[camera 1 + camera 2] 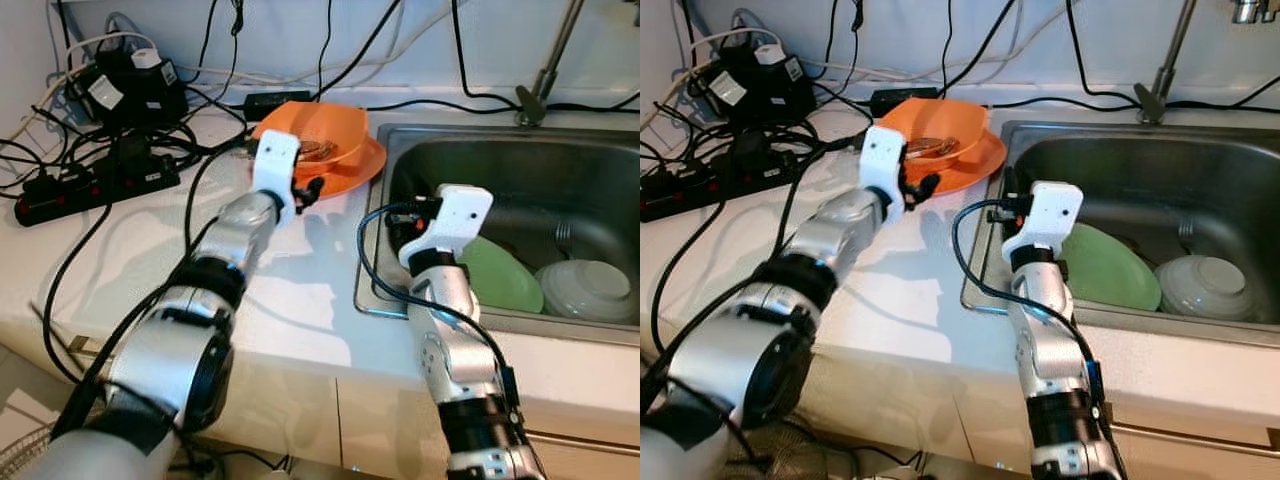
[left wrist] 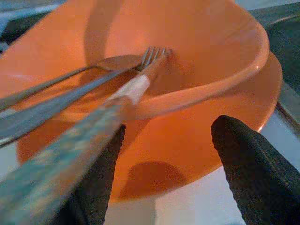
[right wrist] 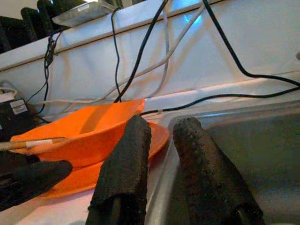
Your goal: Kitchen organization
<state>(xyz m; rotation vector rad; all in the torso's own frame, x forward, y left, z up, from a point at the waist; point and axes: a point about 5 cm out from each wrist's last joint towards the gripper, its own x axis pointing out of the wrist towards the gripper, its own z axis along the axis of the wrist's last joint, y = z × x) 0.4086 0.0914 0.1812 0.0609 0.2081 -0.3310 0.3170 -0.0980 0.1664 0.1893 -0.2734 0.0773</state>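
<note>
1 orange bowl (image 1: 320, 135) – 1 fork (image 2: 149, 57), 1 spoon (image 2: 118, 62)

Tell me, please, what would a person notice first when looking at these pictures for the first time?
The bright orange bowl stands out first, sitting on an orange plate on the white counter beside the sink, with cutlery resting in it. The left gripper is open at the plate's near edge. In the sink lie a green plate and a clear bowl.
</note>
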